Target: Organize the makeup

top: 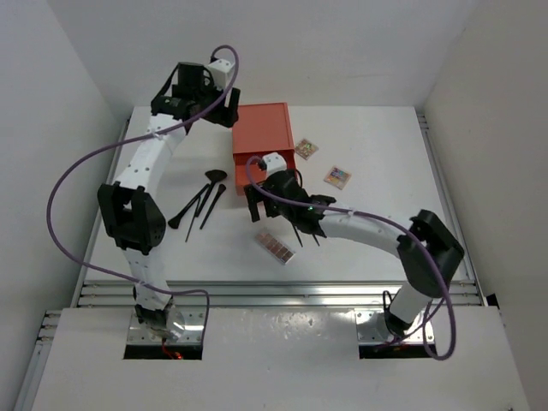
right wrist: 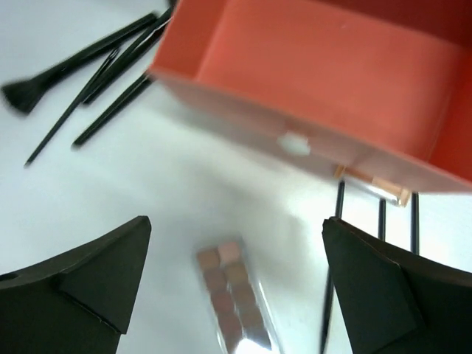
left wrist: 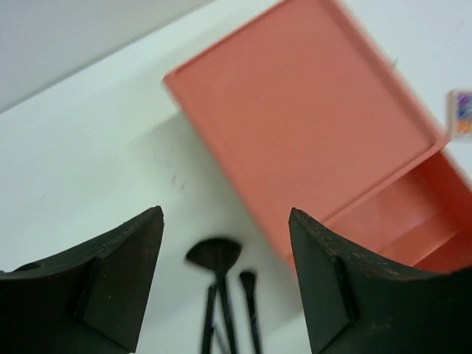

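Several dark-handled brushes (top: 201, 201) lie fanned out left of the orange-red drawer box (top: 263, 135); they also show in the left wrist view (left wrist: 218, 289) and the right wrist view (right wrist: 88, 65). The long pinkish-brown palette (top: 276, 248) lies in front of the box, just below my open, empty right gripper (right wrist: 236, 223) in the right wrist view (right wrist: 232, 295). Thin dark pencils (right wrist: 339, 221) lie under the right arm (top: 301, 229). Two square palettes (top: 306, 149) (top: 337, 177) lie right of the box. My left gripper (top: 224, 116) is open and empty above the box's back left corner.
The box's drawer (right wrist: 317, 66) stands pulled out toward the right gripper (top: 255, 210), and its inside looks bare. The box (left wrist: 310, 125) fills the right of the left wrist view. White walls close in the table at the left, back and right.
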Robot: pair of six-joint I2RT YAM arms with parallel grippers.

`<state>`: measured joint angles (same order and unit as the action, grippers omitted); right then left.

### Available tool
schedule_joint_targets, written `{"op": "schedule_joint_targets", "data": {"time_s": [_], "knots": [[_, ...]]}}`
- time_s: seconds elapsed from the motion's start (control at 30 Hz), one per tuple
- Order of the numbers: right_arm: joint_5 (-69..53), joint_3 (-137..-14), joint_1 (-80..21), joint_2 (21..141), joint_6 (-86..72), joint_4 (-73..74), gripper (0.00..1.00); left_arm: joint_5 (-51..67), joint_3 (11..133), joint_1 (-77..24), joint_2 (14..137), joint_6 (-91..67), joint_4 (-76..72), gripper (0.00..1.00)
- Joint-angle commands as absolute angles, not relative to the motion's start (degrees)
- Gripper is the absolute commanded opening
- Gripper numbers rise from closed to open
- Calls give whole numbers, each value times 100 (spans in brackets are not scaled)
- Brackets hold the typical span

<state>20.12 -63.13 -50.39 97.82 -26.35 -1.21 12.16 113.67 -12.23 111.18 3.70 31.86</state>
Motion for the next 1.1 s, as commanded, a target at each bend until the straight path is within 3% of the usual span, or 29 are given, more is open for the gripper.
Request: {"op": "schedule_joint_targets", "data": {"time_s": [0.0,0.13,0.3,0.37,0.4,0.53,0.77,1.07], "knots": [[1178,-6021,-5098,9071,-2198,289,100,1021,11506,-950,10698,1053,4727,73],[949,-6152,-5071,8403,-1663,1707,100,905,10288,-607,10154,1362,5019,59],[644,-6171,-4878,7920,-1118,2557,100,1010,8475,-160,9659,1907,4519,62],[240,-6091,-4651,7841,-1011,2610,95,1011,7877,-1,9737,1977,4186,63],[37,-6056,-4493,7831,-1037,2628,86,950,7657,61,9817,2108,4071,65],[-562,-6038,-4131,7971,-1204,2654,70,861,7462,114,10160,2241,3754,65],[-633,-5959,-3911,8024,-1292,2637,70,545,7348,167,10669,2241,3296,65],[-475,-5906,-3788,7919,-1336,2707,68,659,7182,325,11206,2188,3138,47]]}}
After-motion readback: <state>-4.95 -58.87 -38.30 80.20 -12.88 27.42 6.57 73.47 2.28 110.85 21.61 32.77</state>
